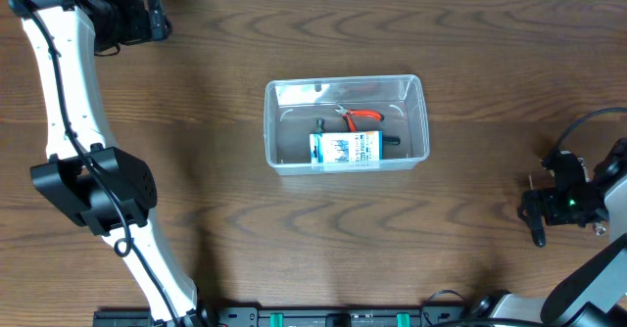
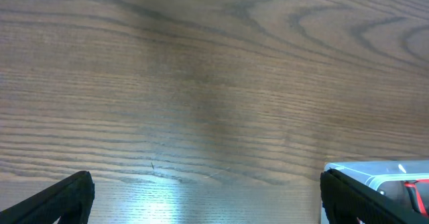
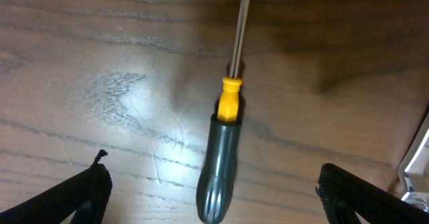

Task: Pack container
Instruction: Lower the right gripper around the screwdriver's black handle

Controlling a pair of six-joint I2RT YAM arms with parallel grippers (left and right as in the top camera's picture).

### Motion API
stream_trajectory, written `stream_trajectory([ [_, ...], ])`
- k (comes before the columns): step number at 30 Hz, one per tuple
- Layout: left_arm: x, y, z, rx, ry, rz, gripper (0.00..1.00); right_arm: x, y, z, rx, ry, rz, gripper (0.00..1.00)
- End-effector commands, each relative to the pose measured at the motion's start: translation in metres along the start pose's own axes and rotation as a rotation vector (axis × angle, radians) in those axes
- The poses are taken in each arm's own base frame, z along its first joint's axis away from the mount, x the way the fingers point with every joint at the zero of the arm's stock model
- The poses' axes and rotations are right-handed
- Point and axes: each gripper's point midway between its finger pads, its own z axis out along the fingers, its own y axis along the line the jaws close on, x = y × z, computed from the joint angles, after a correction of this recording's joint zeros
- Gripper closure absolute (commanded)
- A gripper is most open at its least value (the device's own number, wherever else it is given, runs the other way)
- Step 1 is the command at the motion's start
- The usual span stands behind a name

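The clear plastic container (image 1: 343, 80) stands at the table's middle. Inside lie a small blue-and-white box (image 1: 345, 150), red-handled pliers (image 1: 363, 117) and a dark tool I cannot make out. A screwdriver (image 3: 223, 150) with a dark grey handle, yellow collar and metal shaft lies on the wood. My right gripper (image 3: 214, 187) is open with a finger on each side of the handle, not touching it; it is at the table's right side (image 1: 541, 210). My left gripper (image 1: 157, 19) is open and empty at the far left; a container corner (image 2: 379, 174) shows in its view.
The wooden table (image 1: 196, 190) fills all views. A pale metal edge (image 3: 415, 167) shows at the right of the right wrist view. My left arm (image 1: 93, 185) stretches along the table's left side. A black rail (image 1: 323, 317) runs along the front edge.
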Motion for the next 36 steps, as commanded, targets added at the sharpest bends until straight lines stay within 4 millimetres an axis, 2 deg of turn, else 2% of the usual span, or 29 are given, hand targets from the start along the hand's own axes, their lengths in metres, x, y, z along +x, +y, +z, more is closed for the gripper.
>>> stream_trajectory([
  [1, -0.004, -0.001, -0.007, 0.006, -0.02, 0.0, 0.02, 0.006, 0.011, 0.011, -0.038, 0.012, -0.014, 0.01],
  [6, -0.004, -0.001, -0.007, 0.006, -0.02, 0.0, 0.02, 0.014, 0.014, 0.021, -0.032, 0.03, -0.019, 0.01],
  [13, -0.004, -0.001, -0.007, 0.006, -0.02, 0.0, 0.02, 0.021, 0.004, 0.022, 0.042, 0.087, -0.034, 0.01],
  [26, -0.004, -0.001, -0.007, 0.006, -0.02, 0.0, 0.02, 0.016, -0.001, 0.022, 0.063, 0.062, 0.085, 0.01],
  [36, -0.004, -0.001, -0.007, 0.006, -0.02, 0.0, 0.02, 0.018, 0.0, 0.027, 0.051, 0.078, 0.097, 0.01],
])
